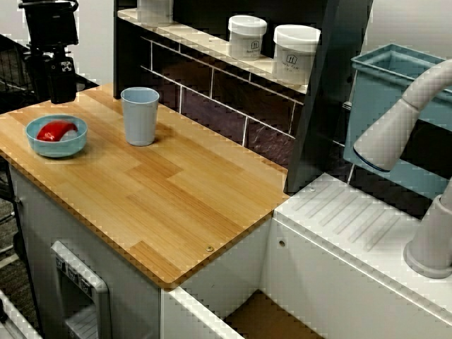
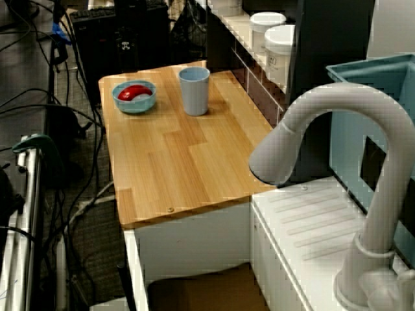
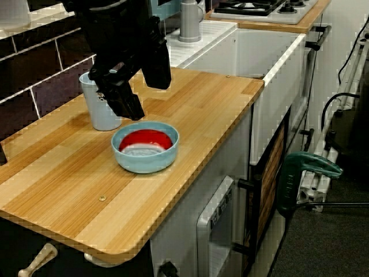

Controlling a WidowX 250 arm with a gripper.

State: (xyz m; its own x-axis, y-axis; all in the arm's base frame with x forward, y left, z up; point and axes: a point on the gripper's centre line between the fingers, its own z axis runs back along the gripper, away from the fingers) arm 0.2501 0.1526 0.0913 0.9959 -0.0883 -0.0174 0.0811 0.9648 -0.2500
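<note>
Blue bowl (image 1: 56, 150) (red, maybe white, inside); blue cup (image 1: 140, 116).

From the sink side, the counter (image 1: 176, 198) fills the left and middle of the frame. A bowl (image 1: 56, 148) sits near its left edge with a small object (image 1: 56, 130) in it. A cup (image 1: 140, 116) stands just to the right of the bowl, not touching it. The end effector (image 1: 61, 92) hangs at upper left, above and behind the bowl. Three jars (image 1: 247, 37) stand on a shelf (image 1: 212, 48) behind the counter. A faucet (image 1: 402, 120) occupies the right edge.
</note>
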